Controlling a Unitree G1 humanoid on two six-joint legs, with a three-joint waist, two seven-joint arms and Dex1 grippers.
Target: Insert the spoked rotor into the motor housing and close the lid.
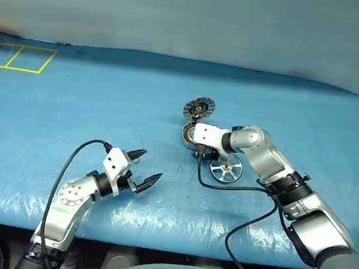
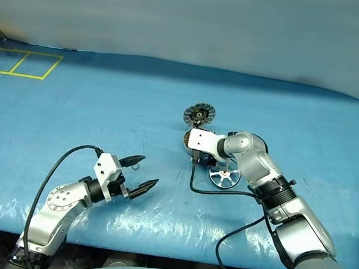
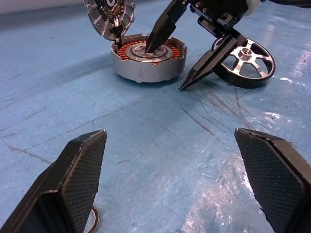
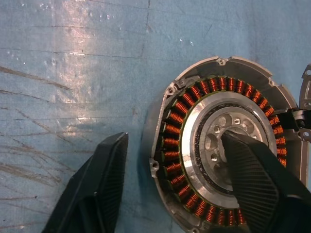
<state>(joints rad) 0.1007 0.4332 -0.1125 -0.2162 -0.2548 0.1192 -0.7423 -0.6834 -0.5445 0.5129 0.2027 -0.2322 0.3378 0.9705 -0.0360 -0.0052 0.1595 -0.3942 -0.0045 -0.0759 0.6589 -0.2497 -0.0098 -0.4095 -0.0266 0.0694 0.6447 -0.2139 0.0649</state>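
Rotor [image 1: 226, 169], spoked and silver, sits tilted on the blue worktop [image 1: 107, 103] near its middle, just beside the motor housing [image 3: 148, 59] and on the robot's right of it.

Farthest left, the left hand [image 1: 146, 167] hovers low over the front of the worktop, well apart from the parts, its two black fingers [image 3: 80, 182] spread wide with nothing between them. A black cable loops back from its wrist.

Toward the middle sits the housing, a shallow silver cup showing its copper-brown ring of windings and a metallic centre. The lid [image 1: 199, 107] stands upright on its hinge at the far side of the cup, its segmented inner face turned toward the robot.

The right hand [image 3: 166, 68] reaches down over the housing from the right. Its fingers are partly open and straddle the cup's near wall: one fingertip [image 4: 252, 170] rests in the metallic centre, the other [image 4: 97, 189] points down outside the wall toward the blue sheet. It grips nothing that can be made out.

The worktop's covering is wrinkled, scuffed and glossy. Yellow tape squares [image 1: 19, 57] mark its far left corner, and a plain pale wall [image 1: 190, 16] rises behind.
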